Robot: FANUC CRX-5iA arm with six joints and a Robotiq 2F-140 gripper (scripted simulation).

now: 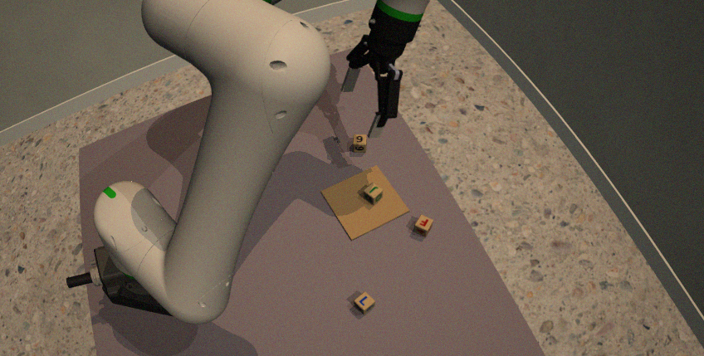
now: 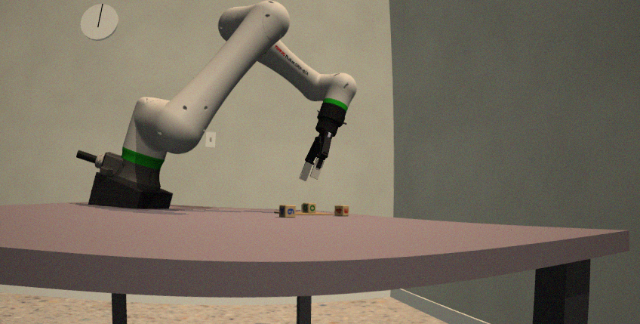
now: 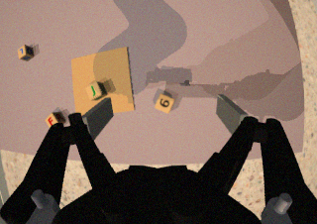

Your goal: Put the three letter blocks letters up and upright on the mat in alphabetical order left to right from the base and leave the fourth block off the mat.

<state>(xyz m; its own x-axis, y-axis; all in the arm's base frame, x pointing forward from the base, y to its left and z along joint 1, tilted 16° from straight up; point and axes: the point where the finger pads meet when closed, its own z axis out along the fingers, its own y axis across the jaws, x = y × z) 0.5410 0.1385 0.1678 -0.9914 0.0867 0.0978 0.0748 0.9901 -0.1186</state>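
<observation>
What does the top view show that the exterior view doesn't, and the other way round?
Only the top view shows the 9 block and the top faces: J on the mat, F and L off it. Only the exterior view shows the open gripper hanging well above the table, plus a wall clock. Both show the arm and three blocks.

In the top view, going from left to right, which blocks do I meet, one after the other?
9 block → L block → J block, on the mat → F block.
</observation>
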